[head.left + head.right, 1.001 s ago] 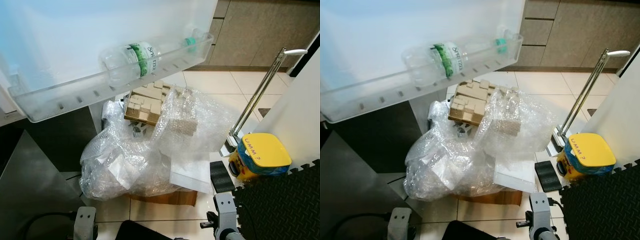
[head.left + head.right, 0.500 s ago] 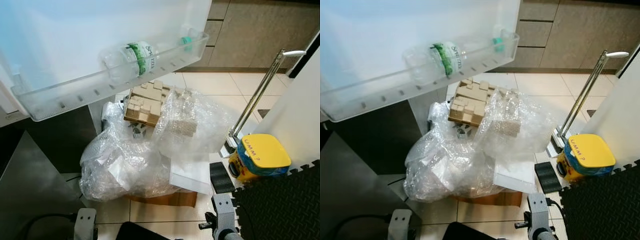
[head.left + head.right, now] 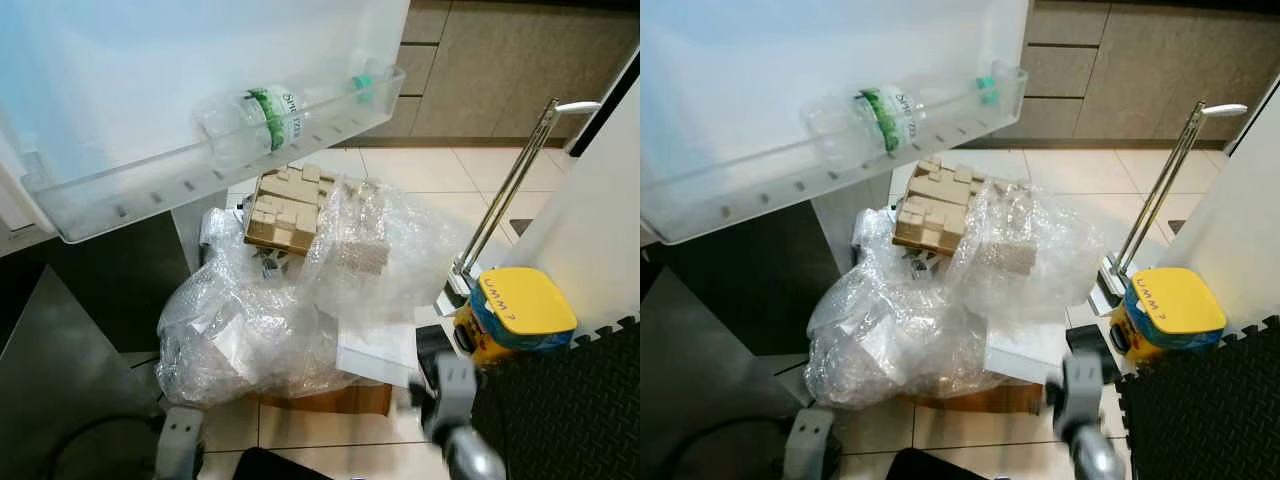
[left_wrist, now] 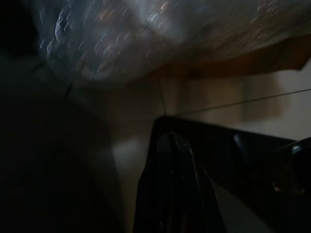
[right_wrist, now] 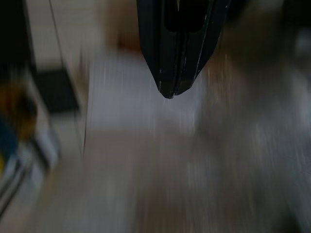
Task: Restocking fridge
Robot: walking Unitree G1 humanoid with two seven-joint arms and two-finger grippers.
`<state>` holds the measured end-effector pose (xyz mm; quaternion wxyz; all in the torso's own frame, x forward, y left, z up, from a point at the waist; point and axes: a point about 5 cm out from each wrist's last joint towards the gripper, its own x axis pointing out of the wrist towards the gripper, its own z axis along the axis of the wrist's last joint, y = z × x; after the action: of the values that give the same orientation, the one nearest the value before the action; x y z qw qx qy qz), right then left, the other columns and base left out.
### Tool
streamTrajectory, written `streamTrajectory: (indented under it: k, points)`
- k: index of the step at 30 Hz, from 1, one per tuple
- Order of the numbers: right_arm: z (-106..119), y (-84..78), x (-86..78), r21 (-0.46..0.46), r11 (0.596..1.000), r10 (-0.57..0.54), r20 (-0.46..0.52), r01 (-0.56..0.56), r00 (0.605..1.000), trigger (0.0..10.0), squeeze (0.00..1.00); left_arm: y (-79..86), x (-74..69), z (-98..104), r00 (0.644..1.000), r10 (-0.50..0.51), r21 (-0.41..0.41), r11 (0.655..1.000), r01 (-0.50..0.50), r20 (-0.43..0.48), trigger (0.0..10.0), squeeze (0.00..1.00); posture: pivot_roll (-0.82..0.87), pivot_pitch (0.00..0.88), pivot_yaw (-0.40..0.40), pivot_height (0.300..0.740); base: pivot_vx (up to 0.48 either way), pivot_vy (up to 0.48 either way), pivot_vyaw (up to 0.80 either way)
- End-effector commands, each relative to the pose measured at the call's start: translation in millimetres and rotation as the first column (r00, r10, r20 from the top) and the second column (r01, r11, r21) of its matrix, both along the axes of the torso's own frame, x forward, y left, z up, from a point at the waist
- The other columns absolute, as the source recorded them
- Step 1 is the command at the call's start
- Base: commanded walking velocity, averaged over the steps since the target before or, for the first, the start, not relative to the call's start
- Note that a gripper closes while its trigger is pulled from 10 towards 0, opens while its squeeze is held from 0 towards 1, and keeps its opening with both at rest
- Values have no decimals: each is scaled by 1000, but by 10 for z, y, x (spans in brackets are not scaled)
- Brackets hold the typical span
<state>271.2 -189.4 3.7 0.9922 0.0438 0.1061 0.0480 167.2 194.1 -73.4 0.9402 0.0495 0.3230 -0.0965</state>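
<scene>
I'm in a home kitchen: open fridge door shelf point(image 3: 200, 180) holding a water bottle point(image 3: 250, 120), beige cabinet drawers point(image 3: 500, 70) behind, cream tiled floor point(image 3: 420, 165), bubble wrap pile point(image 3: 300, 290).

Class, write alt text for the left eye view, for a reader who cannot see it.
An open fridge door carries a clear shelf with a green-labelled water bottle lying on its side. Below, on the tiled floor, sits a heap of bubble wrap topped with moulded cardboard, and a yellow-lidded container stands to its right.
</scene>
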Motion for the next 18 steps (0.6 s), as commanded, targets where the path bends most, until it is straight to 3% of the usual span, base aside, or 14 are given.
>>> streamTrajectory:
  k: [1, 3, 5, 6, 8, 10, 11, 12, 13, 14, 15, 16, 17, 18]
  points:
    - [145, -43, 91, 20, 1000, -25, 87, 23, 996, 10000, 0, 23, -51, -9, 997, -72, 26, 997, 72, -11, 10000, 0, -84, 108, -14, 740, 0, 0, 0]
    - [582, -25, 408, 70, 997, -34, 271, 16, 962, 10000, 0, -31, 9, 34, 990, -139, 22, 990, 139, 28, 10000, 0, -85, 113, -10, 740, 0, 0, 0]
    - [1195, 44, 733, 129, 991, -27, 475, -39, 880, 10000, 0, -75, 119, 119, 979, -178, -1, 984, 180, 102, 10000, 0, -84, 116, -11, 740, 0, 0, 0]
    - [1195, 44, 733, 129, 991, -27, 475, -39, 880, 10000, 0, -75, 119, 119, 979, -178, -1, 984, 180, 102, 10000, 0, -84, 116, -11, 740, 0, 0, 0]
    - [1654, 126, 900, 158, 982, -13, 598, -102, 801, 9569, 0, -94, 225, 211, 963, -204, -12, 978, 210, 175, 10000, 0, -84, 117, -11, 740, 0, 0, 0]
    - [1654, 126, 900, 158, 982, -13, 598, -102, 801, 9569, 0, -94, 225, 211, 963, -204, -12, 978, 210, 175, 10000, 0, -84, 117, -11, 740, 0, 0, 0]
    - [1857, 181, 965, 169, 975, 1, 647, -144, 763, 7176, 0, -110, 288, 267, 951, -218, -13, 974, 226, 218, 10000, 0, -80, 117, -12, 740, 0, 0, 0]
    - [1857, 181, 965, 169, 975, 1, 647, -144, 763, 7176, 0, -110, 288, 267, 951, -218, -13, 974, 226, 218, 10000, 0, -80, 117, -12, 740, 0, 0, 0]
    - [2011, 238, 1010, 168, 969, 19, 682, -182, 731, 2784, 0, -156, 376, 354, 929, -236, -17, 968, 251, 285, 10000, 0, -73, 118, -14, 740, 0, 0, 0]
    - [2142, 321, 1051, 165, 960, 44, 708, -226, 705, 0, 0, -232, 489, 489, 888, -262, -13, 957, 288, 377, 10000, 0, -71, 117, -14, 740, 0, 0, 0]
    - [2142, 321, 1051, 165, 960, 44, 708, -226, 705, 0, 0, -232, 489, 489, 888, -262, -13, 957, 288, 377, 10000, 0, -71, 117, -14, 740, 0, 0, 0]
    - [2223, 402, 1082, 160, 951, 70, 722, -264, 688, 0, 0, -311, 584, 629, 842, -284, -4, 947, 321, 458, 10000, 0, -69, 117, -13, 740, 0, 0, 0]
    - [2269, 481, 1108, 148, 946, 94, 726, -288, 682, 4667, 0, -391, 659, 770, 796, -298, 6, 938, 347, 526, 10000, 0, -68, 119, -14, 740, 0, 0, 0]
    - [2269, 481, 1108, 148, 946, 94, 726, -288, 682, 4667, 0, -391, 659, 770, 796, -298, 6, 938, 347, 526, 10000, 0, -68, 119, -14, 740, 0, 0, 0]
